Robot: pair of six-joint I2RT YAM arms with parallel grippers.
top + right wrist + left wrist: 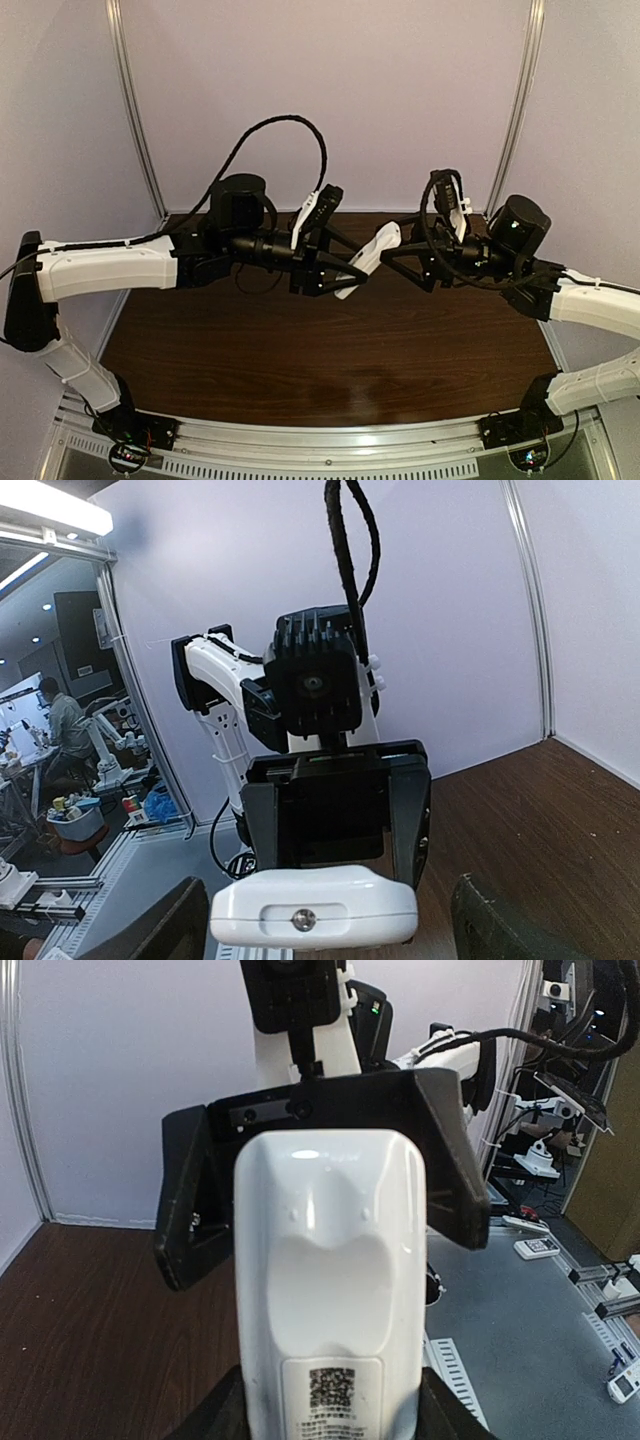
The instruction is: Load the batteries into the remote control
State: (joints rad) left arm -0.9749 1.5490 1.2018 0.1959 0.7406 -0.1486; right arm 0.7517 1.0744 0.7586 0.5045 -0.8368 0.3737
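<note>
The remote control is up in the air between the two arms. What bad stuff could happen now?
Only the left tool grips the remote control, held above the table. If that grip slips, it could fall. The right tool stands open around the remote's far end, so closing crookedly might twist it loose.

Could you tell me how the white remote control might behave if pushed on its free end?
The remote control looks like rigid plastic, so it probably won't flex. Its glossy, rounded back may slip. Gripped at one end only by the left gripper, it might pivot if pushed.
</note>
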